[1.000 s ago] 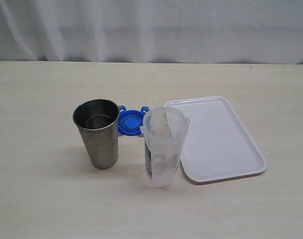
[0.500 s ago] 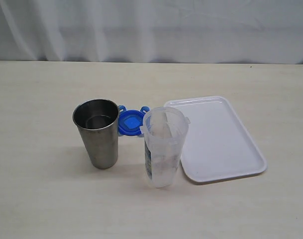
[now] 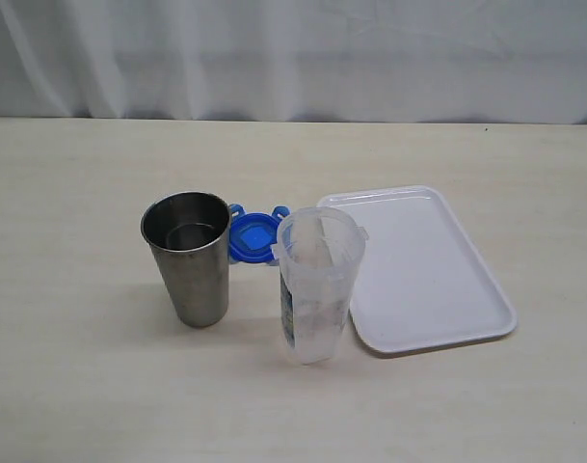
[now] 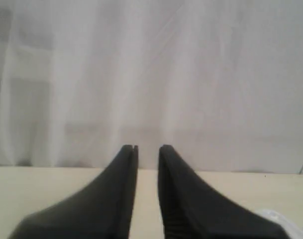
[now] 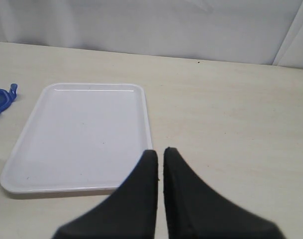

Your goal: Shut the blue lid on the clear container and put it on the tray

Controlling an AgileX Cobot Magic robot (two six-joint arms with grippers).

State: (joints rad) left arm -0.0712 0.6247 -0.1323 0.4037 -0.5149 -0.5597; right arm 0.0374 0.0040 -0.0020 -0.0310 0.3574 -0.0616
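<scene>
Blue lid (image 3: 253, 237) lies flat on the desk (image 3: 81, 386), just behind the gap between steel cup (image 3: 189, 260) and upright clear container (image 3: 317, 289), left of the tray (image 3: 438, 280). It probably sits nearer the left arm. Left jaws slightly parted, right jaws pressed together, both empty.

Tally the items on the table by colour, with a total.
Blue: 1, the blue lid
Clear: 1, the clear container
White: 1, the tray
Grey steel: 1, the steel cup
Total: 4
</scene>
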